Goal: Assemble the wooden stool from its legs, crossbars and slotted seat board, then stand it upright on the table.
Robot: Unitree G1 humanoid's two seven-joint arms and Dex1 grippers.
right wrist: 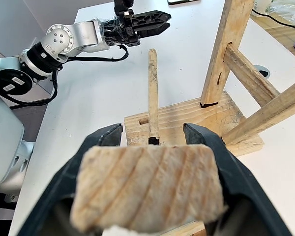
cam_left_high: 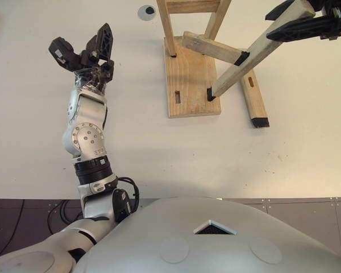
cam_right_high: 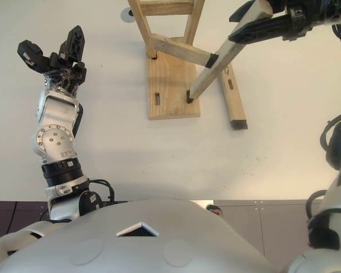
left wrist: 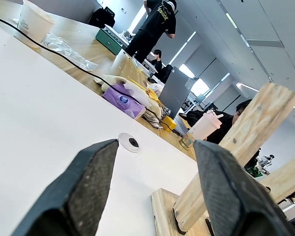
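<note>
While my right end effector point(cam_left_high: 275, 27) is clamped on the top end of a tilted leg point(cam_left_high: 238, 67), the job, as I judge it, is seating that leg's dark lower tip in the slot at the near corner of the seat board point(cam_left_high: 190, 91) below. The tip sits at the slot mouth; I cannot tell how deep it has gone. I should swing the top over until the leg stands square to the board, then press straight down its length, not sideways, or the tip may jam or lever the board up. The crossbar point(cam_left_high: 207, 46) meets this leg partway down, so its end must line up as I straighten.

My left end effector point(cam_left_high: 82, 41) is partly open with nothing in it, well away from the board on its far side from my right; it could pin the board flat.

Beyond the held leg, a leg frame point(cam_left_high: 166, 23) stands in the far slots. Under my right end effector another leg point(cam_left_high: 256, 102) lies just beside the board.

Everything rests on a white bench point(cam_left_high: 159, 153) with a round cable hole point(cam_left_high: 146, 11). Past it are a black cable point(left wrist: 64, 61), a paper cup point(left wrist: 34, 22) and a purple packet point(left wrist: 122, 101).
</note>
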